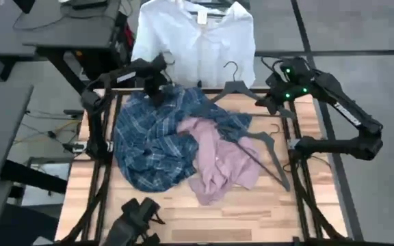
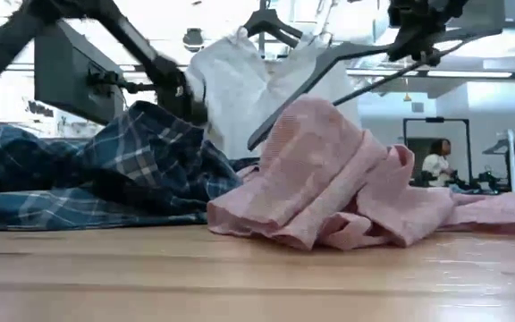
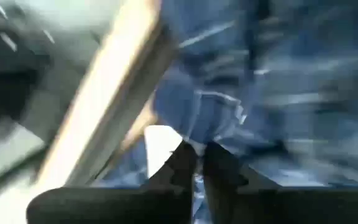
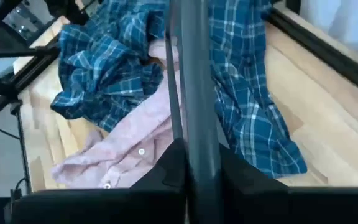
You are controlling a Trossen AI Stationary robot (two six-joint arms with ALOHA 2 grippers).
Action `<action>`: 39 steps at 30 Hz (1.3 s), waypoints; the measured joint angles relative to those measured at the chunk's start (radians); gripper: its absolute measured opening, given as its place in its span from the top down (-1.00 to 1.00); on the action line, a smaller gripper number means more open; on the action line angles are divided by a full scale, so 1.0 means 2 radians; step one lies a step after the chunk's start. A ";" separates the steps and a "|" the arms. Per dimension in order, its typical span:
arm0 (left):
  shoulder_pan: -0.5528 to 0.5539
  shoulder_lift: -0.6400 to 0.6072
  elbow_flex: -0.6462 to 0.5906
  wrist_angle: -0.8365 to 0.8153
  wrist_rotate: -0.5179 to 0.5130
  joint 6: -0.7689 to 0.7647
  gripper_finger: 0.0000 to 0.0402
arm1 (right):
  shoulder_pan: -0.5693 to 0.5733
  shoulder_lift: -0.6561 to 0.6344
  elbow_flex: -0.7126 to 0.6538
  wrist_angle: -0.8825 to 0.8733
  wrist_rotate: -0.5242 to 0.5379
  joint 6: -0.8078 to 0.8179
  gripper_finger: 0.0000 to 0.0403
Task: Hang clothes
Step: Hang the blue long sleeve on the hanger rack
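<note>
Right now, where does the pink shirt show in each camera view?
High view: pink shirt, centre-right on the table.
Low view: centre to right.
Left wrist view: not in it.
Right wrist view: lower left.
Shared landmark: plaid shirt touching it.

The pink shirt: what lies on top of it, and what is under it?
On the pink shirt lies a dark hanger, crossing its right side. Its upper edge overlaps the plaid shirt. Below it the wooden table shows at its edges; anything else beneath is covered.
</note>
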 joint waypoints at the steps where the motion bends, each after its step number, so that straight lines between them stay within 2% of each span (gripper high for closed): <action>1: -0.011 -0.017 -0.001 -0.005 -0.006 -0.008 0.99 | 0.000 -0.005 0.002 0.000 0.000 0.000 0.87; 6: -0.065 -0.104 0.000 -0.016 -0.035 -0.036 1.00 | 0.000 -0.017 0.011 0.031 0.001 0.000 0.87; 13: -0.118 -0.170 0.000 -0.020 -0.049 -0.088 1.00 | 0.025 0.014 0.011 0.096 0.001 0.004 0.87; 18: -0.135 -0.192 0.000 -0.012 -0.052 -0.111 1.00 | 0.064 0.054 0.011 0.157 0.002 0.004 0.87; 25: -0.144 -0.216 0.000 -0.007 -0.052 -0.125 1.00 | 0.102 0.119 0.011 0.221 0.053 0.003 0.87; 29: -0.147 -0.228 0.000 0.010 -0.042 -0.127 1.00 | 0.127 0.166 0.011 0.269 0.058 0.002 0.87; 32: -0.147 -0.229 0.000 0.011 -0.030 -0.133 1.00 | 0.145 0.197 0.011 0.321 0.098 0.003 0.87; 36: -0.146 -0.230 0.000 0.013 -0.025 -0.130 1.00 | 0.151 0.228 0.011 0.399 0.060 0.032 0.87; 39: -0.146 -0.230 0.000 0.024 -0.024 -0.128 1.00 | 0.161 0.253 0.011 0.409 0.055 0.046 0.87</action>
